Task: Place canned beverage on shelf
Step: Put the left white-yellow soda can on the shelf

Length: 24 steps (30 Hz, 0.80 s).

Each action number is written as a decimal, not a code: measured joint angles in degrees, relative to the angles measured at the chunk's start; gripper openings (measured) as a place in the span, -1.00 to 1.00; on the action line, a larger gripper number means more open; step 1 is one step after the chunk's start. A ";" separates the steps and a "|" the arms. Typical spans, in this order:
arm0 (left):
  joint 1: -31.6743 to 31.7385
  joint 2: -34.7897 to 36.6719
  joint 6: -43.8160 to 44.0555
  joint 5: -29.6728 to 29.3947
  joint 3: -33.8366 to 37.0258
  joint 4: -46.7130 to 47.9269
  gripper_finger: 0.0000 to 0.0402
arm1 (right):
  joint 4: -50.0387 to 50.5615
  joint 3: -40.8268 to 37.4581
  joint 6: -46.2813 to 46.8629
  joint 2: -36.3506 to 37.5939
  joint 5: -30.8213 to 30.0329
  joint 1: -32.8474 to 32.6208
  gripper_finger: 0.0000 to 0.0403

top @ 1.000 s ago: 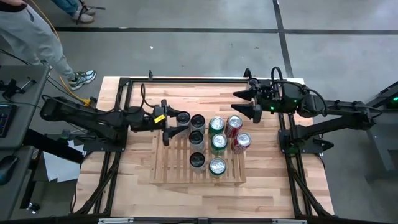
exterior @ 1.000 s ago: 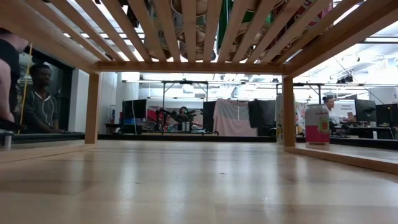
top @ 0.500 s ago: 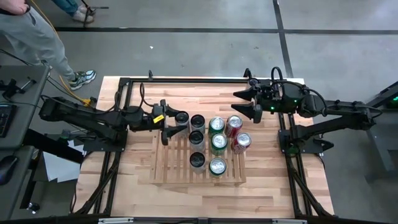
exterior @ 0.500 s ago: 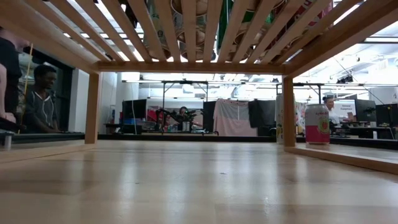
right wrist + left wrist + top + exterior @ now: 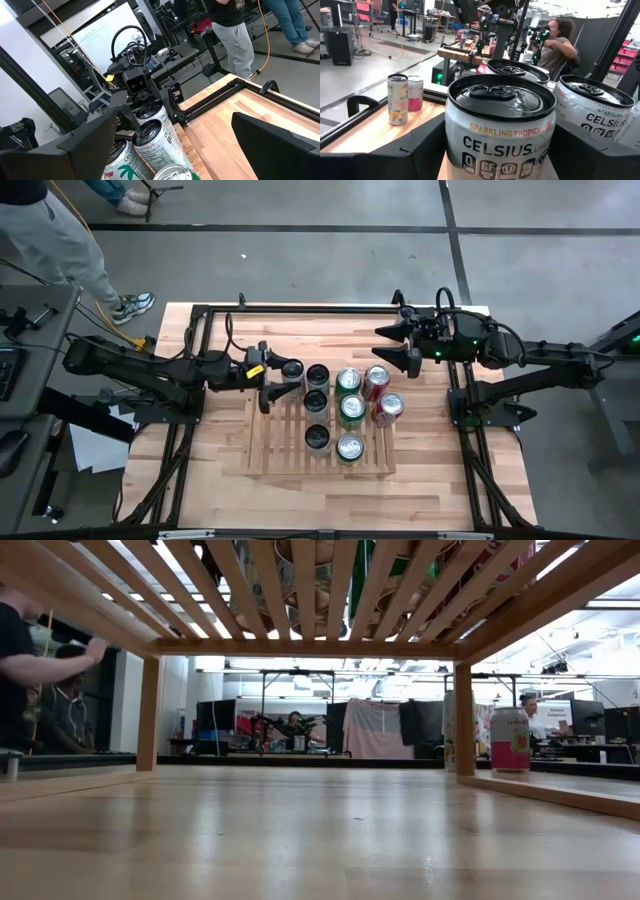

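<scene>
Left gripper [image 5: 268, 384] barely wider, black can [image 5: 292, 370] upright, shelf [image 5: 284, 442]

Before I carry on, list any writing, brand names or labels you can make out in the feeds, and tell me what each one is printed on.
"SPARKLING TROPICAL": front of the black-topped can between the left pincer fingers.
"CELSIUS" with "LIVE" beside it: same can, lower.
"SPARKLING" and "CELSIUS": neighbouring white can.
Badges under the brand on both cans: too small to read reliably.
Green can labels in the right wrist view: unreadable.
Pink can in the low view: print too small.
</scene>
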<state>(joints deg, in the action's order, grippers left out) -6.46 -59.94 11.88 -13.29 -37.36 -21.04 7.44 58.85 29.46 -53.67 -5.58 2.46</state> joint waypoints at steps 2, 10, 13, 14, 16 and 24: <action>-0.02 0.00 -0.32 0.27 0.00 0.10 0.45 | 0.02 0.00 -0.43 0.00 0.00 0.00 0.89; -0.02 -0.09 -2.56 0.25 0.04 0.57 0.61 | 0.00 0.00 -1.01 0.00 0.02 0.00 0.89; -0.04 -0.09 -2.54 0.25 0.04 0.49 0.68 | 0.00 0.00 -1.01 0.00 0.02 0.00 0.89; -0.02 -0.09 -2.54 0.25 0.04 0.48 0.71 | 0.00 0.00 -1.01 0.00 0.02 0.00 0.89; -0.02 -0.09 -2.51 0.34 0.04 0.42 0.76 | 0.00 0.00 -1.01 0.00 0.02 0.00 0.89; -0.02 -0.04 -3.15 0.72 -2.05 2.35 0.96 | 0.00 0.00 -1.00 0.00 0.02 0.00 0.89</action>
<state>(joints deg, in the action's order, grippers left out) -6.48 -59.99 8.73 -12.57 -39.41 -18.69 7.44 58.85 28.45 -53.67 -5.56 2.46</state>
